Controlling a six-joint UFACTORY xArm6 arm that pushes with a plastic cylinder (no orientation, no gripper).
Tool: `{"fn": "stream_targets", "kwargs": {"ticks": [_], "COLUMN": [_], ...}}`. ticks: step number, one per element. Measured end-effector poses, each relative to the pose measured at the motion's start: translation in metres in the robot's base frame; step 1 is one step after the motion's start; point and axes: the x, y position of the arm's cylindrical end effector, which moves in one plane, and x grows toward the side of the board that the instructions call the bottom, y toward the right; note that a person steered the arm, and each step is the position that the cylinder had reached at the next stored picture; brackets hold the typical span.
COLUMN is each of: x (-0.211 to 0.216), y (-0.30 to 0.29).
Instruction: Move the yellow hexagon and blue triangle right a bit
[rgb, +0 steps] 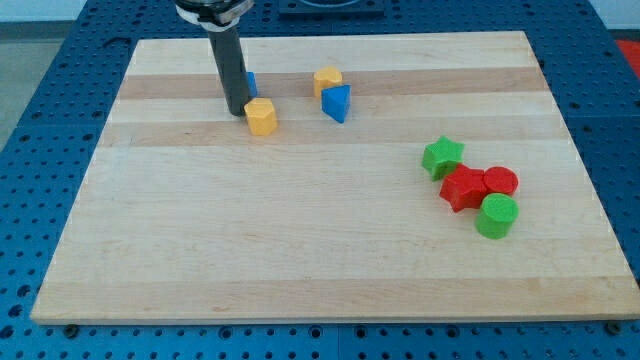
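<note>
My tip (237, 111) rests on the board at the view's upper left, just left of a yellow hexagon (261, 117) and almost touching it. A blue triangle (337, 103) lies further right, with a second yellow block (327, 81) touching its upper left. A small blue block (251, 84) peeks out from behind the rod, mostly hidden by it.
A cluster sits at the view's right: a green star (442, 157), a red star (463, 187), a red cylinder (501, 182) and a green cylinder (497, 216). The wooden board (300, 250) lies on a blue perforated table.
</note>
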Motion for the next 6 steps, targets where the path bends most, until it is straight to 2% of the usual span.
{"fn": "stream_targets", "kwargs": {"ticks": [3, 6], "x": [0.007, 0.030], "y": [-0.029, 0.004]}}
